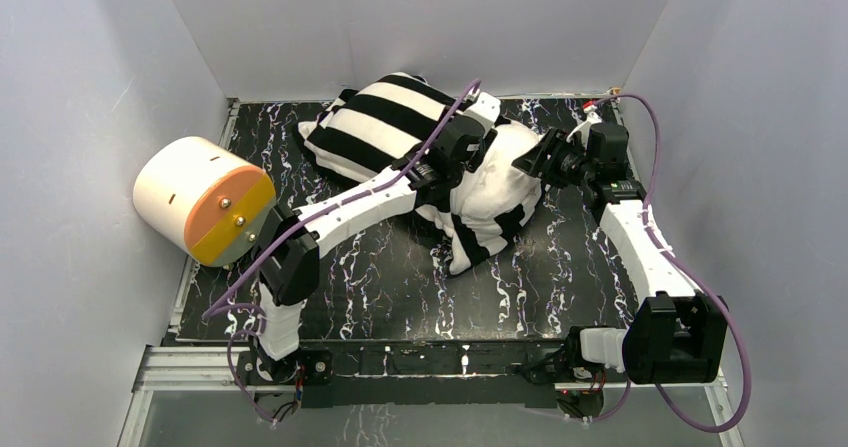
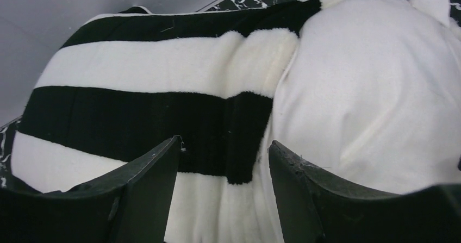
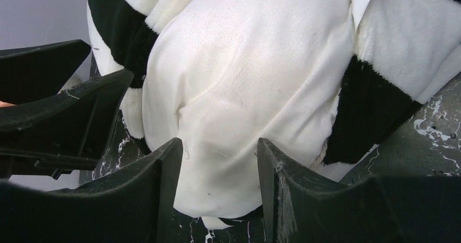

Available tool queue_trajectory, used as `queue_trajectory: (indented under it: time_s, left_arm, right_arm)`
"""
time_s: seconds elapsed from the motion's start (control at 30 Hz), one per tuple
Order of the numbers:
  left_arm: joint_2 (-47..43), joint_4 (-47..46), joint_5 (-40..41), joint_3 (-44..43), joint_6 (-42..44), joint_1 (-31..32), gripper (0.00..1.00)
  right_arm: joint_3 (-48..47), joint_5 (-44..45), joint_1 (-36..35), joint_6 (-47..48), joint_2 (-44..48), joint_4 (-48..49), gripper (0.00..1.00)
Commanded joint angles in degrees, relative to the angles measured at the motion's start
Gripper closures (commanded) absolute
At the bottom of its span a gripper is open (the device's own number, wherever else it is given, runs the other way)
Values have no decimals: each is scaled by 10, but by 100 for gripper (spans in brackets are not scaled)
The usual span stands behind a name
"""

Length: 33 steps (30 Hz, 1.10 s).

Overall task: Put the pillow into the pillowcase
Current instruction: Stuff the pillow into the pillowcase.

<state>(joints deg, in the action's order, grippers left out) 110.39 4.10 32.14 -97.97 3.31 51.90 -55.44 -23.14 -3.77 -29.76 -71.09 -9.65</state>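
The white pillow (image 1: 505,167) lies at mid-table, partly inside the black and white striped pillowcase (image 1: 385,117), its bare right end bulging out. Part of the case wraps under the pillow's front (image 1: 478,237). My left gripper (image 1: 468,157) hovers over the case's opening edge and stands open; in the left wrist view the pillowcase (image 2: 152,118) hem and the pillow (image 2: 369,91) lie beyond its jaws (image 2: 224,145). My right gripper (image 1: 532,163) is at the pillow's right end, also open, with the pillow (image 3: 244,80) bulging between its spread jaws (image 3: 218,145).
A cream cylinder with an orange face (image 1: 200,199) stands at the table's left edge. Grey walls close in on three sides. The black marbled tabletop (image 1: 380,287) shows in front of the pillow. The left gripper's fingers (image 3: 60,104) appear at the left of the right wrist view.
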Motion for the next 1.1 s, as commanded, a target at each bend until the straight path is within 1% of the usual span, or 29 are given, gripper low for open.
queue_trajectory:
  time_s: [0.0,0.07,0.17,0.27,0.4,0.43,0.47,0.5,0.53,0.6,0.63,0.7,0.73,0.77,0.8,0.83,0.87,0.93,1.0,1.07]
  left_arm:
    - [15,-7,61,-33,47,-5,39]
    - [28,-5,65,-40,51,-8,39]
    - [42,-8,66,-46,52,-13,42]
    - [55,-11,39,-52,55,-20,44]
    - [79,9,16,-72,46,-25,44]
    - [81,7,11,-71,43,-26,45]
    - [81,8,4,-69,39,-28,50]
    - [82,11,-9,-69,36,-29,59]
    - [81,17,-24,-71,34,-29,70]
    - [74,43,-75,-84,17,-29,93]
    - [64,53,-115,-89,-1,-29,100]
    - [28,36,-221,-72,-50,-29,100]
    - [8,6,-277,-43,-97,-29,100]
    - [-11,-26,-345,-29,-120,-29,100]
    - [-26,-69,-415,-2,-174,-29,100]
    - [-33,-99,-453,13,-209,-29,100]
    - [-36,-113,-480,19,-235,-28,100]
    - [-40,-120,-506,31,-275,-28,100]
    - [-54,-156,-525,67,-310,-25,100]
    - [-66,-212,-549,104,-346,-25,100]
  right_arm:
    - [-33,10,-1,8,0,24,39]
    - [-32,11,-1,8,2,25,39]
    - [-30,15,0,13,2,26,38]
    - [-23,13,0,14,-4,30,37]
    - [-5,-3,0,-5,-21,66,35]
    - [-3,-8,-1,-12,-28,76,35]
    - [-2,-11,-1,-19,-38,89,34]
    - [-1,-15,-1,-28,-49,110,34]
    - [-2,-20,-2,-34,-61,127,33]
    - [-8,-21,-10,-41,-94,143,33]
    - [-12,-19,-17,-42,-114,147,33]
    - [-9,-11,-38,-51,-134,176,34]
    - [-1,-5,-51,-60,-140,203,34]
    - [6,-2,-63,-72,-147,229,34]
    - [12,2,-76,-86,-155,255,35]
    - [12,6,-85,-97,-165,279,36]
    - [11,10,-93,-106,-175,289,36]
    - [10,12,-103,-117,-193,319,39]
    - [13,20,-111,-119,-206,335,44]
    - [23,29,-119,-120,-215,353,52]
